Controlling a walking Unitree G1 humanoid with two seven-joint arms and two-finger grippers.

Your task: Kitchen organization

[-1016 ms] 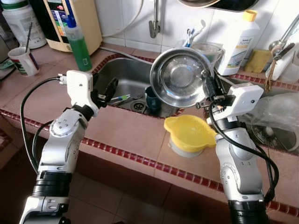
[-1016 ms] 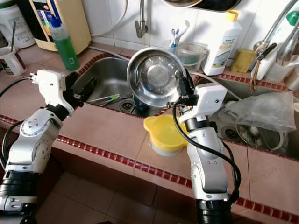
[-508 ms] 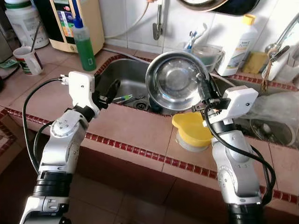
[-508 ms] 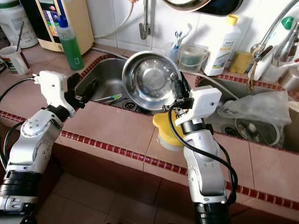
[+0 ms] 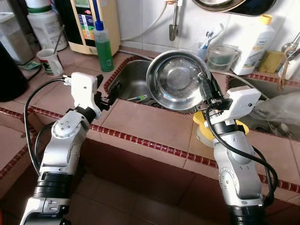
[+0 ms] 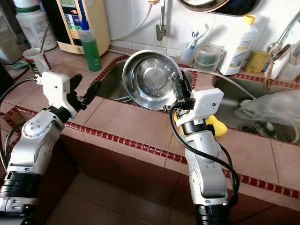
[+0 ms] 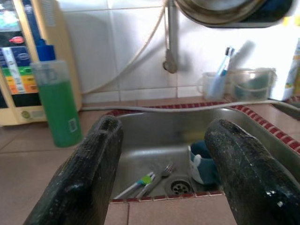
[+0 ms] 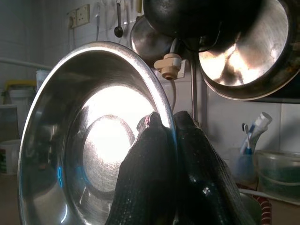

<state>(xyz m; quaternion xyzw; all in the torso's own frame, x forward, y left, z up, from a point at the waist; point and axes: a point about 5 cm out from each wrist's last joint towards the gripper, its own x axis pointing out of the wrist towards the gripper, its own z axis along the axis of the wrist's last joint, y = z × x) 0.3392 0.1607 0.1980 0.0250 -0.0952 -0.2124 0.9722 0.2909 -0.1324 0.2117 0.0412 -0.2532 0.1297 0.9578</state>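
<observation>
One steel bowl [image 5: 176, 79], held on edge above the tiled counter [image 5: 145, 126] at the front rim of the sink [image 5: 131, 79], its hollow facing the robot. The right gripper [image 5: 205, 89] pinches the bowl's rim, one finger inside and one outside; the right wrist view shows both fingers [image 8: 145, 178] pressed against the thin edge.

The left gripper [image 5: 108, 93] hangs over the sink's near left corner, fingers spread and holding nothing; the left wrist view shows its two pads [image 7: 89, 173] wide apart.

Items the left wrist view shows inside the basin: one dark blue cup [image 7: 204, 161], one fork [image 7: 161, 172], one green-handled toothbrush [image 7: 138, 183], one drain [image 7: 180, 186].

Items the right wrist view shows on the wall: hanging pans [image 8: 243, 47], a wall socket [image 8: 83, 14] and a hanging ladle [image 8: 118, 18].

Head views: one green bottle [image 5: 103, 47] left of the sink; one white mug [image 5: 50, 62] farther left; one white bottle with yellow cap [image 5: 255, 44] at the back right; one clear container [image 5: 220, 56] beside it; one yellow bowl [image 6: 215, 125] on the counter, mostly behind the right arm; one tap [image 5: 174, 21] on the wall.
</observation>
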